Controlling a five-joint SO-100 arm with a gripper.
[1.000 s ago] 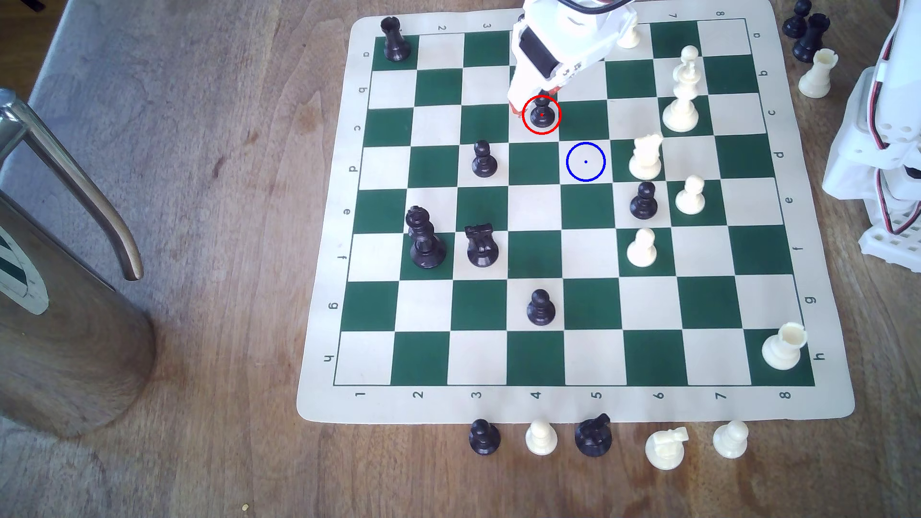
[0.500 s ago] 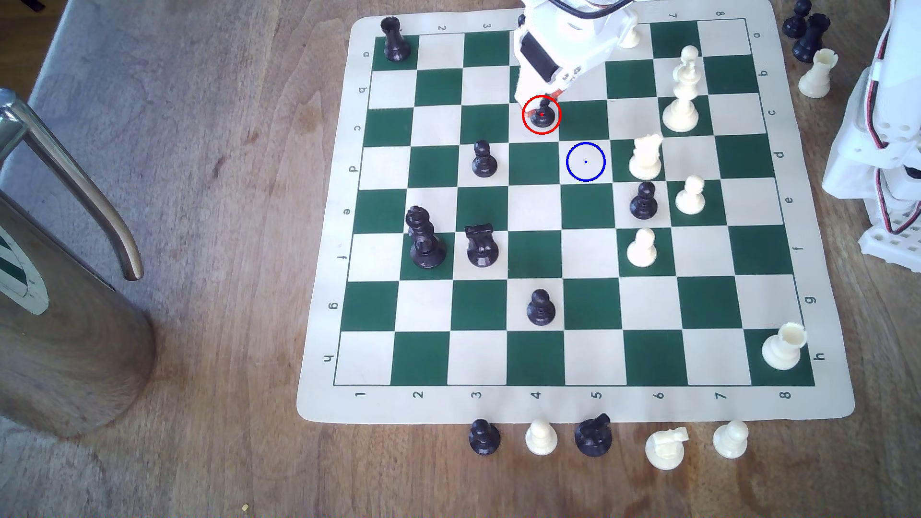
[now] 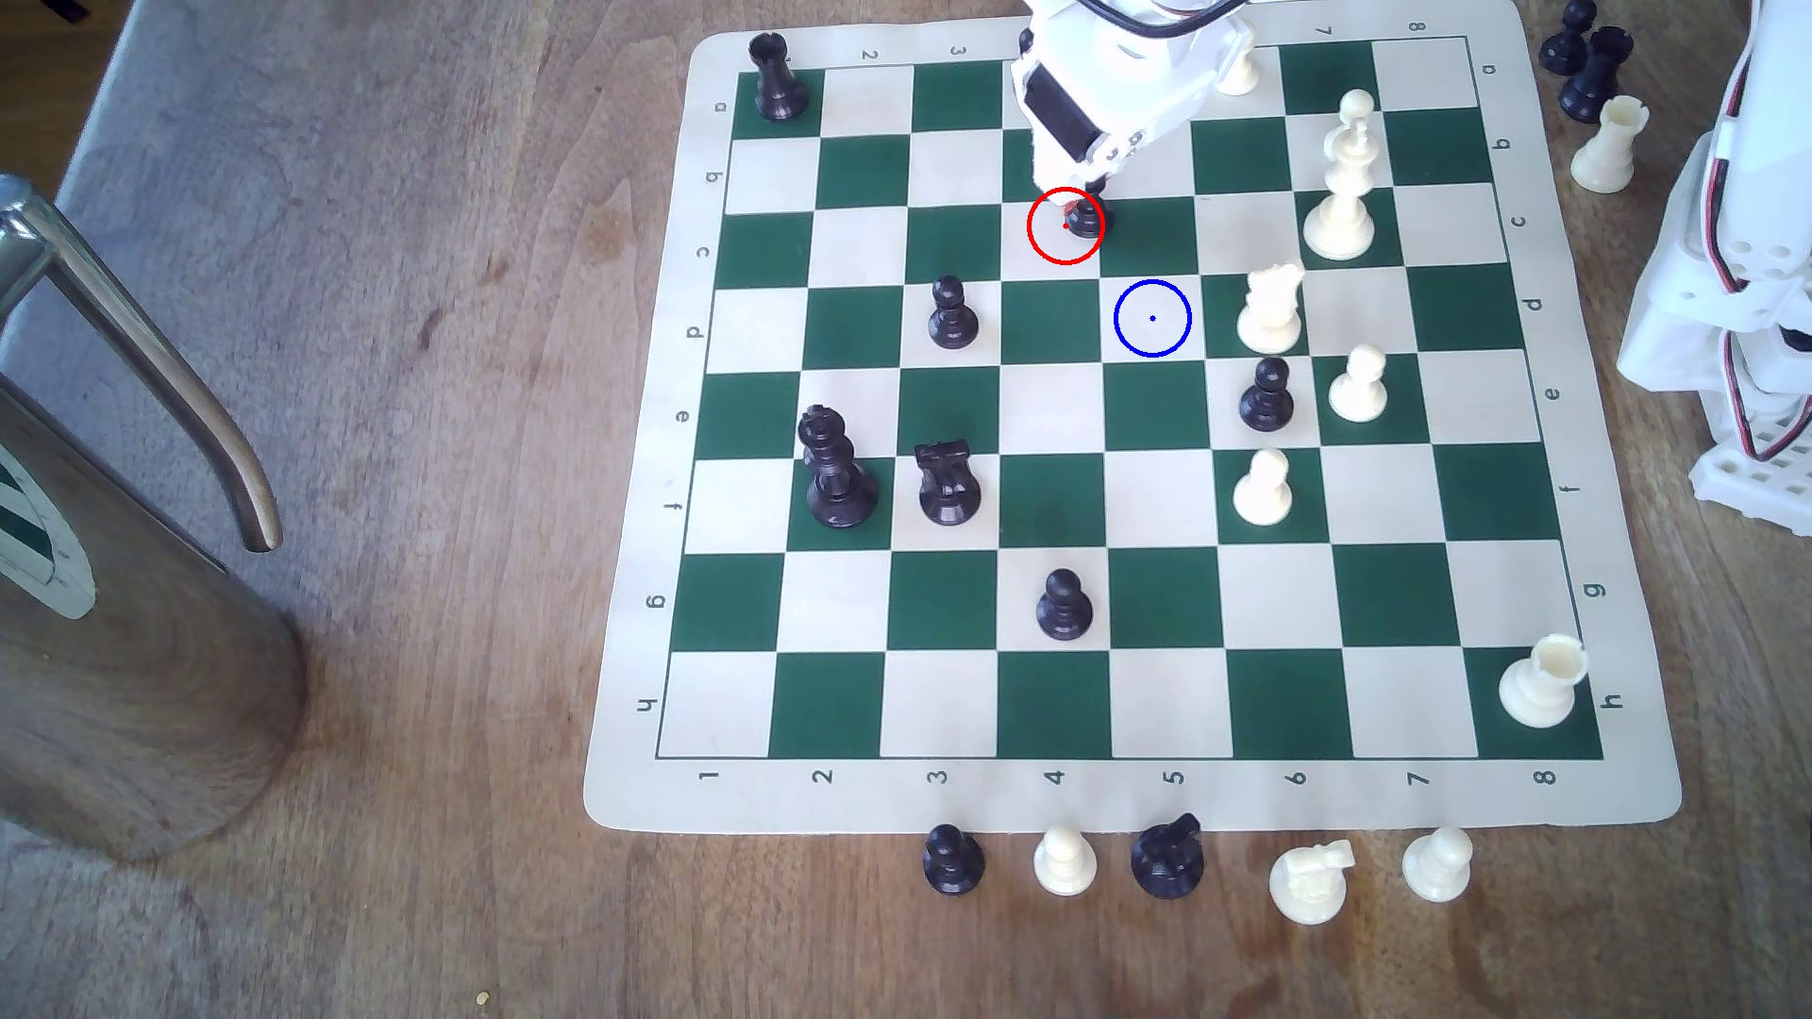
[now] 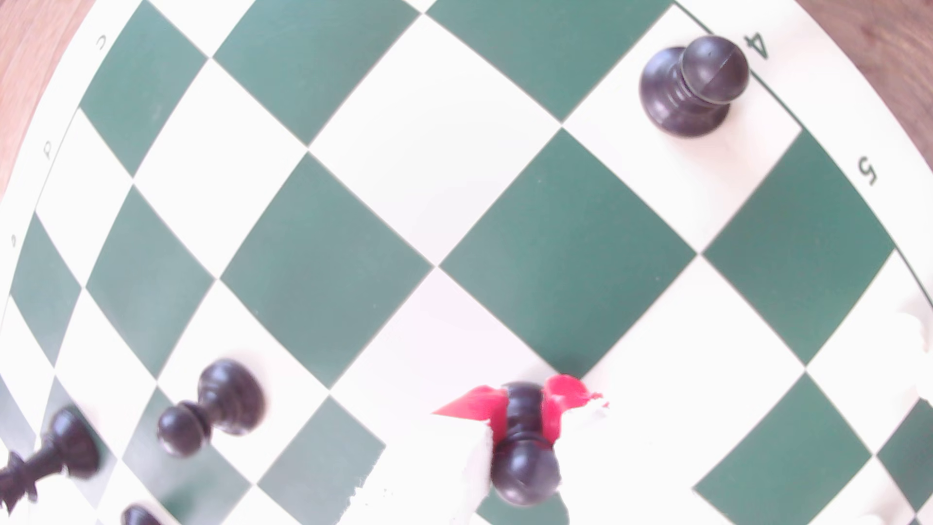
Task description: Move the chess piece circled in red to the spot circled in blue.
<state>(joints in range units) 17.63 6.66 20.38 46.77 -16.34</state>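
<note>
The chess piece circled in red is a small black pawn (image 3: pixel 1085 218), now at the right side of the red ring, off its centre dot. My white gripper (image 3: pixel 1079 201) comes down on it from the board's far side. In the wrist view, the red fingertip pads (image 4: pixel 474 405) press on both sides of the pawn's (image 4: pixel 525 449) stem, so the gripper (image 4: pixel 525 404) is shut on it. Whether the base still touches the mat is not clear. The spot circled in blue (image 3: pixel 1152 318) is a bare cream square, one row nearer and one column to the exterior view's right.
A cream piece (image 3: pixel 1270 309) stands just right of the blue ring and a black pawn (image 3: pixel 1265 395) sits diagonally nearer. Another black pawn (image 3: pixel 951 314) is two squares left of the ring. A cream rook (image 3: pixel 1343 186), the arm's base (image 3: pixel 1745 294) and a metal jug (image 3: pixel 118 588) flank the board.
The gripper closed on the pawn and came down a little. The pawn went from the red ring's centre to its right edge.
</note>
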